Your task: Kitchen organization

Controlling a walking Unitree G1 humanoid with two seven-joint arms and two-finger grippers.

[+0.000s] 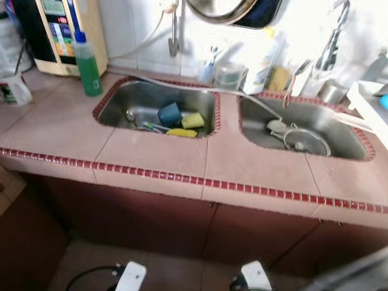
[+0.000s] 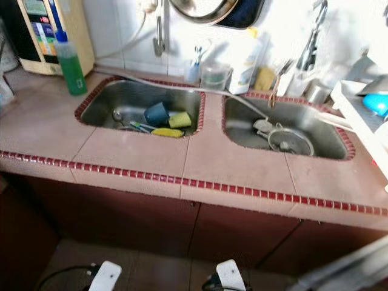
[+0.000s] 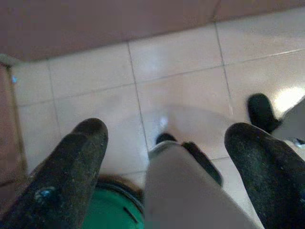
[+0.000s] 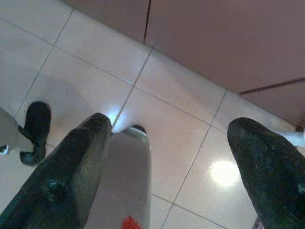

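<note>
Stainless left sink basin [image 1: 115,109] holds a blue cup [image 1: 169,113], yellow sponges [image 1: 193,120] and cutlery (a strainer lies in the right basin [image 1: 348,136]). Left gripper [image 3: 167,157] and right gripper [image 4: 169,157] hang low over floor tiles, fingers apart, empty. Best approach: raise one arm squarely above the cup before descending.

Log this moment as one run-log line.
stage: facing double sink | left sink: blue cup, yellow sponges | left gripper: open, idle over floor | right gripper: open, idle
</note>
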